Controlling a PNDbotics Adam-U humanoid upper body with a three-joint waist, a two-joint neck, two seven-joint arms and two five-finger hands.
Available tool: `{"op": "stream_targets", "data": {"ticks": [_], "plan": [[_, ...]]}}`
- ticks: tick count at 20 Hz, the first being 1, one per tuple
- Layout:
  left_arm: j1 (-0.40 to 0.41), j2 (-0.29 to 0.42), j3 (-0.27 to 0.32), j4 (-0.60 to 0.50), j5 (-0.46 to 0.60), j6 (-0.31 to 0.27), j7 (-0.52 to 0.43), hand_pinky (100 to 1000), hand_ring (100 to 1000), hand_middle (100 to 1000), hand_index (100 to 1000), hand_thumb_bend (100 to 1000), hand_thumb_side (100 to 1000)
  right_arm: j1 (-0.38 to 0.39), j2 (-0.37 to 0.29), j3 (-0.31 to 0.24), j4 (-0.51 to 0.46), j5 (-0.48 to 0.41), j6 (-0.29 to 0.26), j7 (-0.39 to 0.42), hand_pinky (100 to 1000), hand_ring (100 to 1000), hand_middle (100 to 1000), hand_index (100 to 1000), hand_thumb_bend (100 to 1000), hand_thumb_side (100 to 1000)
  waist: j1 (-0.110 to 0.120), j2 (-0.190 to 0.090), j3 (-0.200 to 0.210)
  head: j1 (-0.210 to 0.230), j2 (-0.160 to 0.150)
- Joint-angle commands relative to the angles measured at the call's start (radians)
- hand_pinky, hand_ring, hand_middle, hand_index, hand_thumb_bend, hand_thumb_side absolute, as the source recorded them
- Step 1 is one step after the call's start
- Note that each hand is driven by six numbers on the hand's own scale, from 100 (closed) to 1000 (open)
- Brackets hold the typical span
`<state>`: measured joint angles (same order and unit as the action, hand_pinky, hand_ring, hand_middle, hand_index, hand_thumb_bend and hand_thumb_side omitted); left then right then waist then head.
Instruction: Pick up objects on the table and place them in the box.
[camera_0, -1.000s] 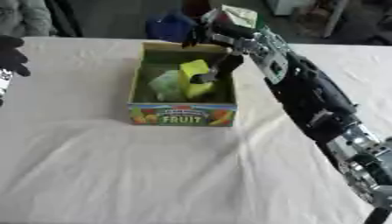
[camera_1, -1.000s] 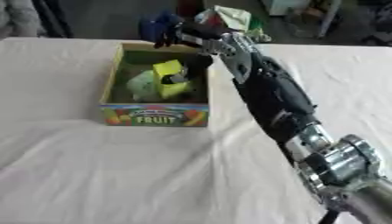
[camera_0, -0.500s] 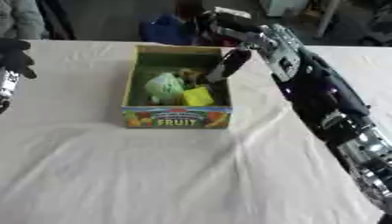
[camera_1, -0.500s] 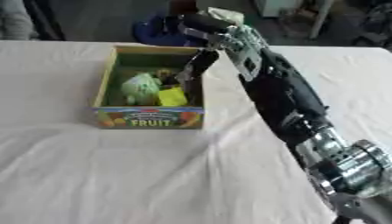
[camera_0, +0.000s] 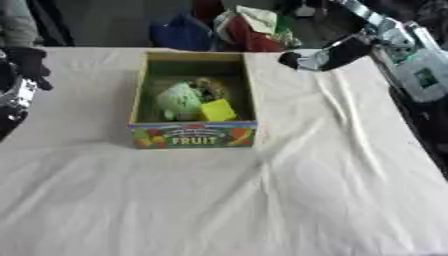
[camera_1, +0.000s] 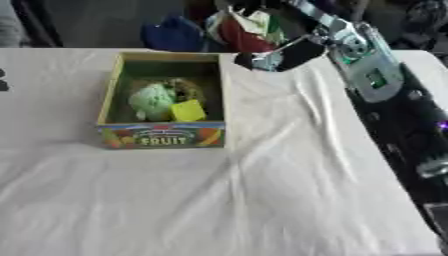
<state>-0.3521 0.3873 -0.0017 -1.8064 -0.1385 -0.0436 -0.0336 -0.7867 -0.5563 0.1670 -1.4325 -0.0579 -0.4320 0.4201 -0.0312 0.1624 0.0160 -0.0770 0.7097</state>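
Over on the far left edge, the left robot hand (camera_0: 24, 67) sits idle at the table (camera_0: 219, 200) edge, dark fingers up and relaxed, holding nothing. Moving right, the box (camera_0: 193, 134) marked FRUIT stands well to the left of the working hand, and inside it a pale green round item (camera_0: 178, 99) lies touching a yellow block (camera_0: 217, 110), with something darker tucked behind them that I cannot make out. And here's the change: half a second ago the right robot hand (camera_1: 278, 57) was down at the box's right wall; now it's up and clear, beyond the box's far right corner, fingers relaxed and carrying nothing. That reads as a release done, the yellow block delivered. No loose objects show on the cloth, so the task looks close to finished.
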Motion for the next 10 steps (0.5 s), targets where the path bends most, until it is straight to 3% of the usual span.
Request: {"op": "stream_targets", "data": {"ticks": [1,3,8,10], "plan": [[-0.006,0.026,0.01,-0.009,-0.006,-0.001,0.003,609,489,508,716,248,684,0.038,-0.056,-0.043,-0.11,-0.079,0.055,-0.015,742,775,794,796,381,183,0.005,-0.011,-0.008,0.009,-0.007],[-0.004,0.027,0.003,-0.009,-0.009,-0.002,-0.004,613,494,513,719,267,692,0.086,-0.063,-0.055,-0.15,-0.09,0.074,-0.016,740,773,786,745,387,195,0.007,-0.01,-0.019,0.012,-0.005],[-0.02,0.032,-0.047,-0.012,-0.038,-0.016,-0.057,631,517,538,737,352,720,0.182,-0.067,-0.063,-0.235,-0.11,0.095,-0.011,728,754,758,601,213,297,0.01,-0.009,-0.041,0.021,0.001],[-0.029,0.031,-0.065,-0.012,-0.053,-0.021,-0.075,631,517,538,737,352,720,0.203,-0.067,-0.063,-0.259,-0.116,0.103,-0.009,728,754,758,601,213,297,0.01,-0.01,-0.044,0.023,0.003]]}}
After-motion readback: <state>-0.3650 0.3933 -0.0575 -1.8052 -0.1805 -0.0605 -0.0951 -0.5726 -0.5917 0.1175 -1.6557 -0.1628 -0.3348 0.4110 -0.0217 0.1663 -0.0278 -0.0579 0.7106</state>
